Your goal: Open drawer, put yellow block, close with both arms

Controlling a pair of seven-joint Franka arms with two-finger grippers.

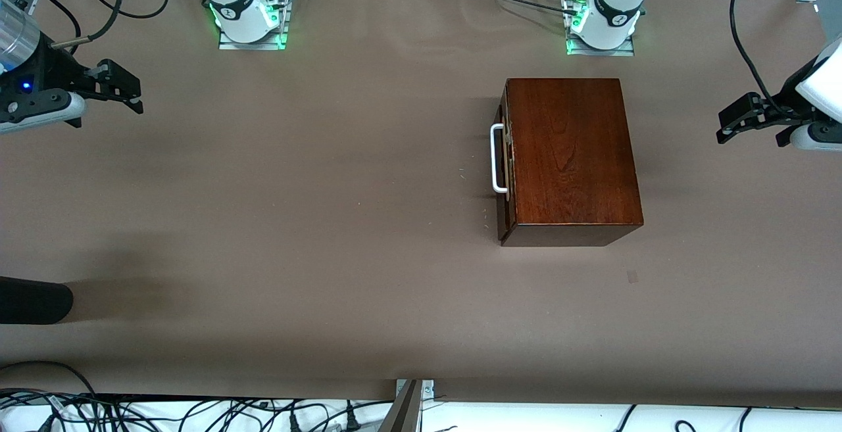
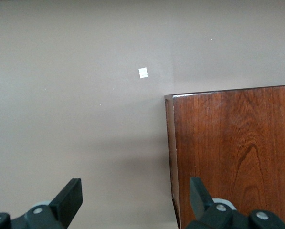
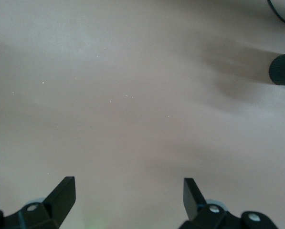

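The dark mahogany box [image 1: 572,156] stands on the brown table toward the left arm's end. Its drawer [image 1: 504,175] is shut, and the white bar handle [image 1: 498,158] faces the right arm's end. The yellow block is out of view. My left gripper [image 1: 731,123] hangs open over the table at the left arm's end, apart from the box. The left wrist view shows that gripper [image 2: 135,198] with nothing between its fingers and a corner of the box [image 2: 233,152] beneath. My right gripper [image 1: 130,92] hangs open and empty over bare table at the right arm's end, and the right wrist view shows it [image 3: 129,195] too.
A black rounded object [image 1: 33,300] pokes in at the table's edge at the right arm's end, nearer the front camera; it also shows in the right wrist view [image 3: 281,69]. A small tape patch [image 1: 632,277] lies near the box. Cables [image 1: 197,412] run along the table's front edge.
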